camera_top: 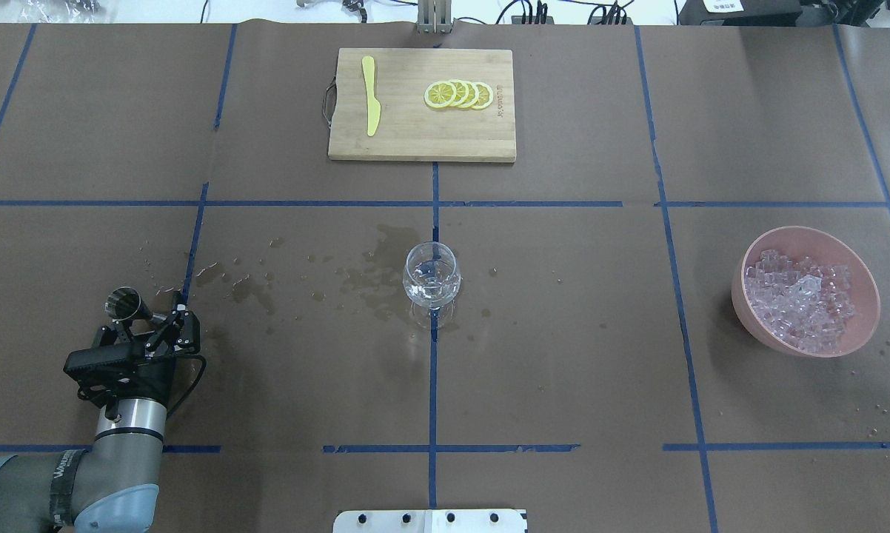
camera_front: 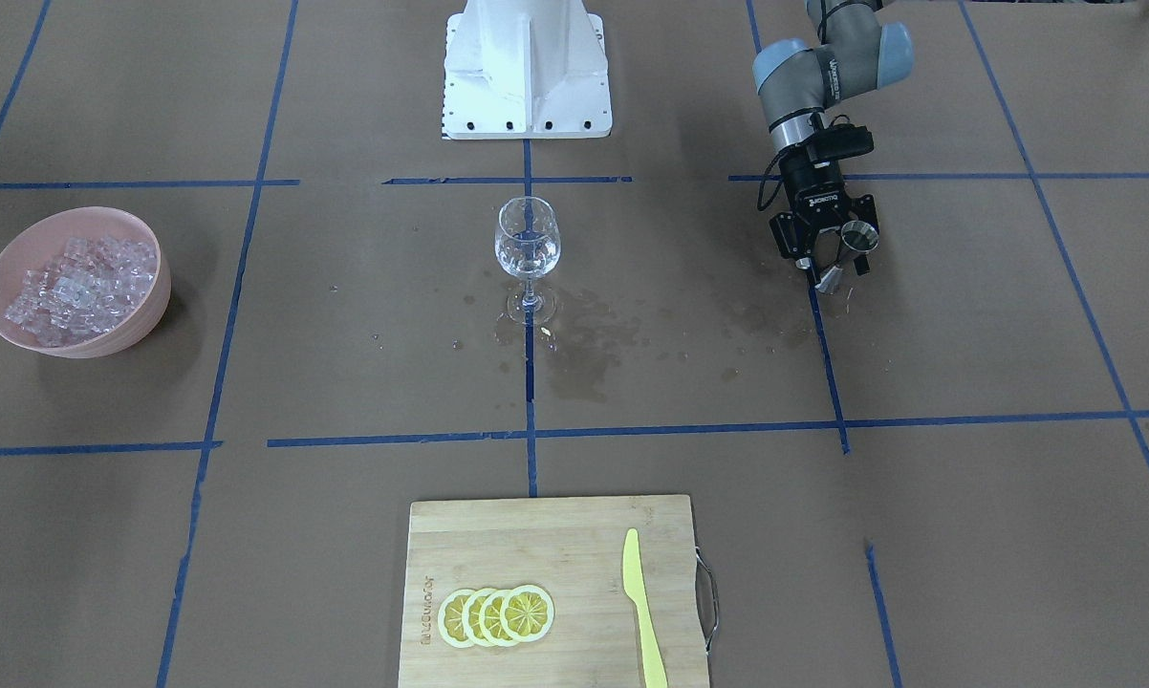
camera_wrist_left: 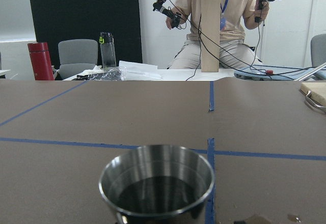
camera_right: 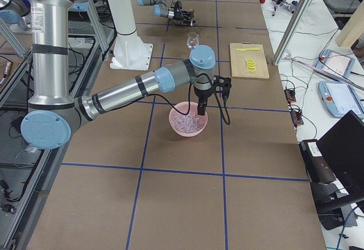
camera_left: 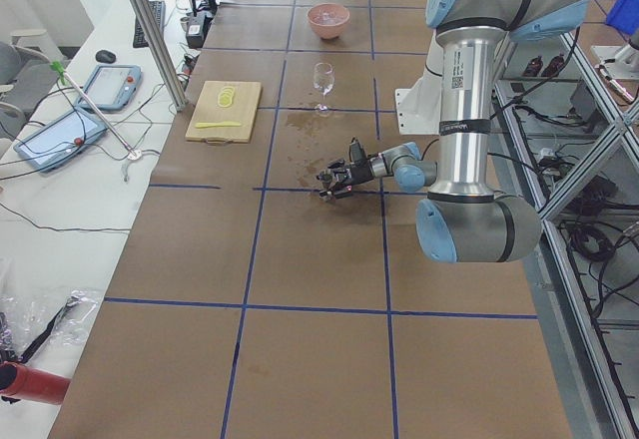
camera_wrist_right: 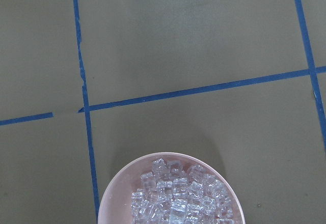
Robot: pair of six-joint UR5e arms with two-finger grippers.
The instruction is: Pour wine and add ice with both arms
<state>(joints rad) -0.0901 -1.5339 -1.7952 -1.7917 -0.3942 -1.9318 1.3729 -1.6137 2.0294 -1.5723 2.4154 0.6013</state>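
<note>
A clear stemmed glass (camera_front: 528, 250) stands upright at the table's middle, with a little colourless wine (camera_top: 430, 290) in its bowl. My left gripper (camera_front: 834, 256) is still open around a steel jigger (camera_top: 124, 304) and closing on it low over the table, well to the glass's side. In the left wrist view the jigger's cup (camera_wrist_left: 157, 183) looks dark inside. Ice (camera_top: 800, 300) fills a pink bowl (camera_top: 808, 231) on the other side. My right gripper (camera_right: 202, 112) hangs high above the table, near the ice (camera_wrist_right: 178, 199). It is wide open.
A bamboo cutting board (camera_top: 415, 141) at the far edge carries lemon slices (camera_top: 460, 94) and a yellow knife (camera_top: 371, 96). Dark wet stains (camera_top: 356, 277) mark the brown paper between the glass and the left gripper. The white base column (camera_front: 527, 67) stands behind the glass.
</note>
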